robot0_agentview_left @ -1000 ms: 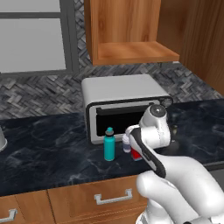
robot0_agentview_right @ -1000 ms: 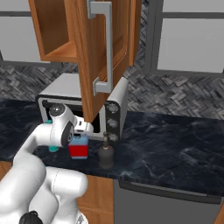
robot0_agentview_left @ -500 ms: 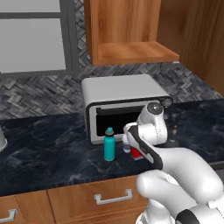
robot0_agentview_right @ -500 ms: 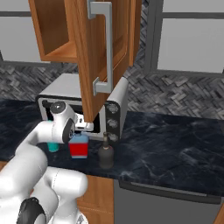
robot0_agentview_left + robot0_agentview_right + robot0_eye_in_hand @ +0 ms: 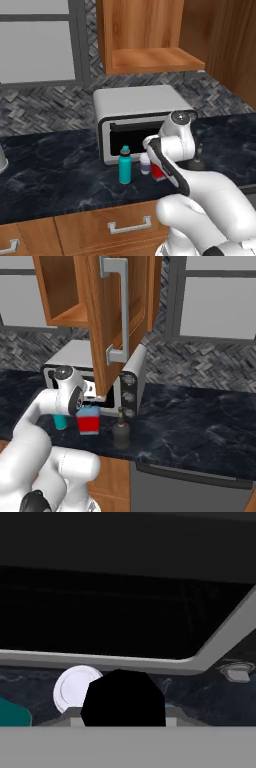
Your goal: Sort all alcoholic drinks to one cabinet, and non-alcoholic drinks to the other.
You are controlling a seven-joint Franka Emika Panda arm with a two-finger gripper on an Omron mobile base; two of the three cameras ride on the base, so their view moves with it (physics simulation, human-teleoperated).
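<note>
The blue bottle with a red label hangs just off the dark counter in front of the toaster oven. My gripper lifts it by its top. In the hand view its black cap fills the gap of my gripper, whose jaws press on both sides of it. Left of it stand the small pale cup, its white lid showing from above, and the slim teal bottle. The near-black round bottle stands to the right. Above hangs the open wooden cabinet.
A white toaster oven sits right behind the bottles. The cabinet door with a long silver handle hangs open just above my hand. Low drawers with silver handles run under the counter edge.
The jaws have drawn in from wide open onto the blue bottle's black cap. My hand has risen slightly with it; the other bottles and cup stay put.
</note>
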